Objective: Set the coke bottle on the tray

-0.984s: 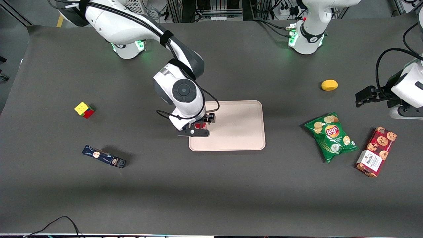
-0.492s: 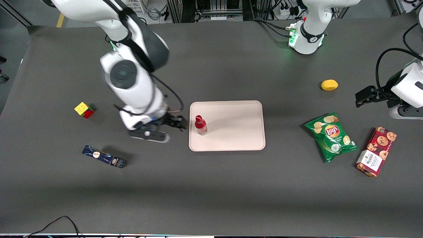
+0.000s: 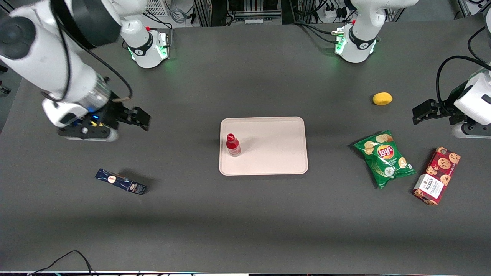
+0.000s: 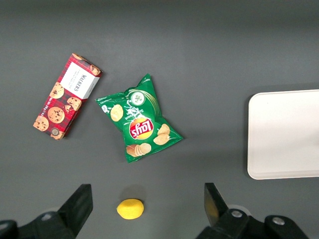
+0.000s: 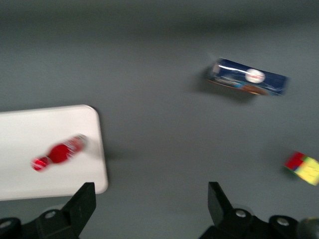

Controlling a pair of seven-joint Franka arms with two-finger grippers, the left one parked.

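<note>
The coke bottle (image 3: 232,145), small and red with a red cap, stands upright on the pinkish-beige tray (image 3: 272,157), close to the tray's edge toward the working arm's end. It also shows in the right wrist view (image 5: 60,152) on the tray (image 5: 45,124). My gripper (image 3: 142,119) is open and empty, well clear of the tray toward the working arm's end of the table, raised above the surface. In the right wrist view the gripper (image 5: 152,194) has its jaws wide apart over bare table.
A dark blue box (image 3: 121,181) lies nearer the front camera than the gripper. A Rubik's cube (image 5: 302,167) shows in the right wrist view. Toward the parked arm's end lie a chips bag (image 3: 384,158), a cookie box (image 3: 436,175) and a lemon (image 3: 382,98).
My gripper let go of the bottle, which stays upright on the tray. The arm then swung away toward the working arm's end and rose.
</note>
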